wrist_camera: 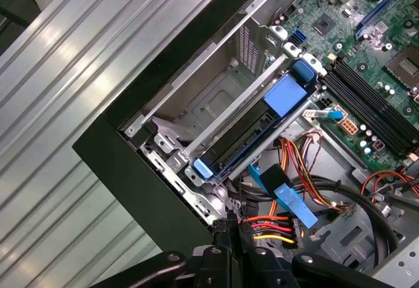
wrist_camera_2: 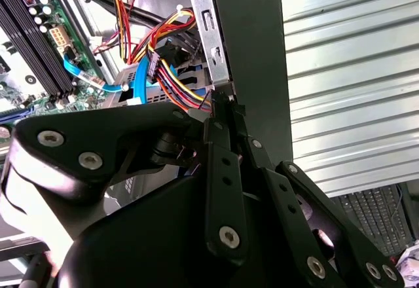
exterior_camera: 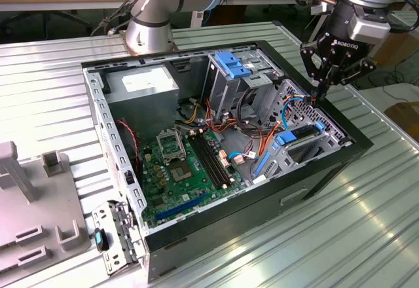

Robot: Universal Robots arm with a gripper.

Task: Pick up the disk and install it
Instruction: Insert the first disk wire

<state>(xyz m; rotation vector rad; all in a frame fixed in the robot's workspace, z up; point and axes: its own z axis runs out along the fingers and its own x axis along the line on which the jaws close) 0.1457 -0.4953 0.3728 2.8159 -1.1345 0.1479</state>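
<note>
Already seated, the disk (exterior_camera: 301, 143) lies in the drive bay at the four o'clock corner of the open computer case (exterior_camera: 262, 203) in the exterior view. Its dark body sits tilted between metal bay walls, and the bright blue carrier rail frames it. In the first wrist view the disk (wrist_camera: 245, 134) runs lengthwise in the bay, with a blue tab at each end and a wider blue plate over one end.

From the disk, the end effector (exterior_camera: 321, 97) hangs at about one o'clock in the exterior view, over the case's edge and apart from the disk. It is closed, with the black fingers (wrist_camera_2: 222, 163) drawn almost tip to tip. In both wrist views the end effector (wrist_camera_2: 219, 105) (wrist_camera: 228, 226) sits at a bundle of red, orange and yellow wires (wrist_camera: 268, 226) ending in a black connector. It grips them between its fingertips.

Further out, the green motherboard (exterior_camera: 186, 163) lies at roughly nine o'clock from the disk on the case floor. A silver power supply (exterior_camera: 141, 85) fills the case's eleven o'clock corner, and a metal cage with blue brackets (exterior_camera: 232, 62) stands at twelve. The case rests on a ribbed metal counter (exterior_camera: 52, 91), and a grey fixture (exterior_camera: 33, 203) sits at eight o'clock of the exterior view
</note>
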